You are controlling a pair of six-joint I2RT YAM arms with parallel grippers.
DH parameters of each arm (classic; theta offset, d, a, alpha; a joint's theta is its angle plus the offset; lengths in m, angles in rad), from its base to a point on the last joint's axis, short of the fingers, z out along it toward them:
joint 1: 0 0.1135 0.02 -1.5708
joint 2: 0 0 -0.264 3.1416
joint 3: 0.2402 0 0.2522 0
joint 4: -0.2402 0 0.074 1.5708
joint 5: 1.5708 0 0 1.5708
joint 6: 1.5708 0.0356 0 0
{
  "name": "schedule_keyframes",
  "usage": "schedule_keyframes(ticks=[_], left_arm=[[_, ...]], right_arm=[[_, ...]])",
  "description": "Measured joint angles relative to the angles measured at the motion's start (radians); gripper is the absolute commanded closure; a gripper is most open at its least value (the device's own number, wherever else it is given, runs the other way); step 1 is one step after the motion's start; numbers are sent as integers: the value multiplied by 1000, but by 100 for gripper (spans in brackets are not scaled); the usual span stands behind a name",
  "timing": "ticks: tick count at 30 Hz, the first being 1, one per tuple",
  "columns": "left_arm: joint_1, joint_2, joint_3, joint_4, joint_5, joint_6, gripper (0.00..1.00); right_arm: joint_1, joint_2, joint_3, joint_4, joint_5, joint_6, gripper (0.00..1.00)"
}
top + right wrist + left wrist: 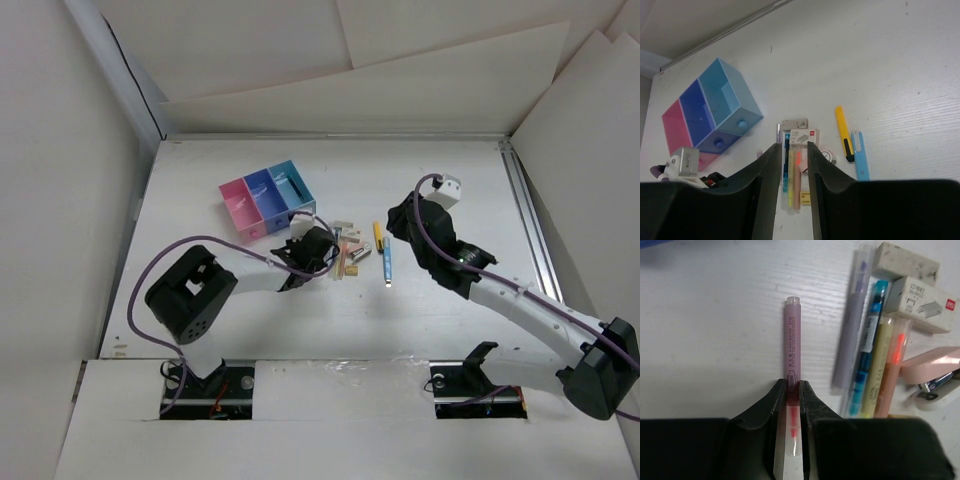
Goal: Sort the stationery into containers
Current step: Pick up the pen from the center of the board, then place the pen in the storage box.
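Observation:
My left gripper (793, 385) is shut on the clear-capped end of a pink-purple highlighter pen (792, 330) that lies along the white table; in the top view the gripper (318, 250) sits just left of the stationery pile (347, 252). Beside it lie lavender (852, 325), blue (867, 345), yellow (879, 365) and orange (892, 362) pens, a beige eraser (906, 261) and a staples box (925, 302). The joined trays, pink (240, 207), dark blue (265, 193) and light blue (292, 183), stand behind. My right gripper (792, 146) is open and empty, held up to the right of the pile.
A yellow cutter (378, 235) and a blue tool (386, 265) lie right of the pile, under my right hand (402, 225). A small pink stapler (940, 387) lies by the pens. White walls enclose the table.

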State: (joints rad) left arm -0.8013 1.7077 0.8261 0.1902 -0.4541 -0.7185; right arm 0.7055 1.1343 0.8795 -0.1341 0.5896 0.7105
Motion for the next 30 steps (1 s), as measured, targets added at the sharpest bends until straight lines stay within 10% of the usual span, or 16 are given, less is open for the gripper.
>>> schedule_keyframes(ticks=[14,30], left_arm=[[102,-232,127,-31,65,23,100],[334,132,477,-48,49,79,92]], right_arm=[[1,7,0,0,0,0,66],[2,7,0,0,0,0,66]])
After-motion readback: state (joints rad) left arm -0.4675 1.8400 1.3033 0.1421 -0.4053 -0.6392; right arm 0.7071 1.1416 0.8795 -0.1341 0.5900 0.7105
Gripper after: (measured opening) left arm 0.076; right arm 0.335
